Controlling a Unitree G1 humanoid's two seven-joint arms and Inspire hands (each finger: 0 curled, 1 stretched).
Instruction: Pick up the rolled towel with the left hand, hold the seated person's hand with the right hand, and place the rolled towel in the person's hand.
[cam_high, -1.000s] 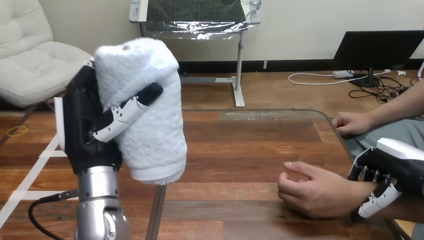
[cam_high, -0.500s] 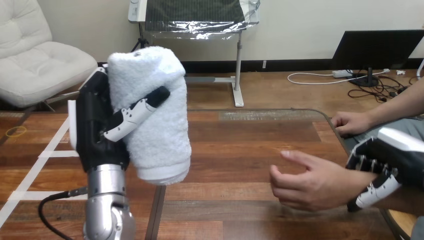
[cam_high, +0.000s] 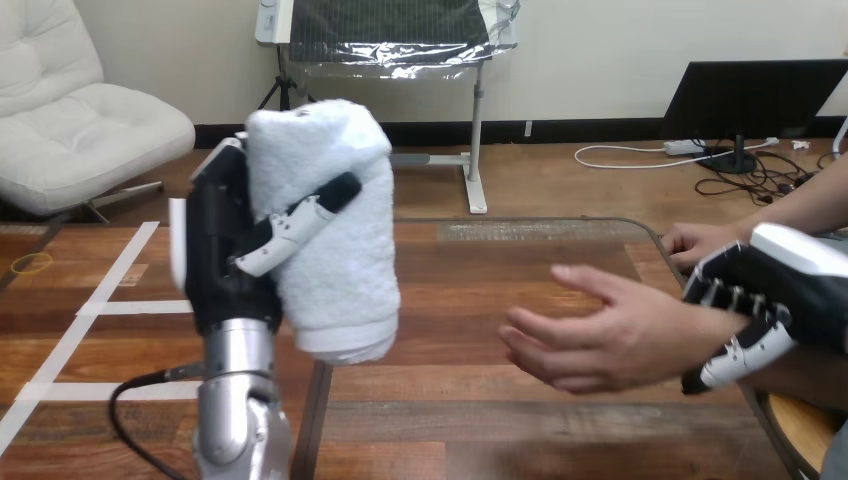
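The left hand (cam_high: 226, 262) stands raised at the left-centre of the frame on an upright silver forearm. Its fingers and thumb are clamped on the towel (cam_high: 330, 225). The thumb lies slantwise across the roll's front and the fingers wrap it from behind. The towel is held nearly upright and clear of the table (cam_high: 470, 285). Its top edge is near the frame's upper third, and its bottom end hangs free above the left-centre of the table.

At the right edge of the frame the right hand (cam_high: 765, 300) has its fingers curled over the top of the person's wrist (cam_high: 682, 335) and its thumb under it, closed round it. The person's hand (cam_high: 600, 335) is lifted off the wood at right-centre. Its fingers are loosely spread and point left toward the towel.

Between the towel's right side and those fingertips there is a stretch of bare tabletop in mid-frame, and the two are apart.

The table's far edge runs across the middle of the frame and curves at its rounded upper-right corner into the right edge. The person's upper-right hand (cam_high: 700, 240) rests just past that corner, near the right hand's white shell.
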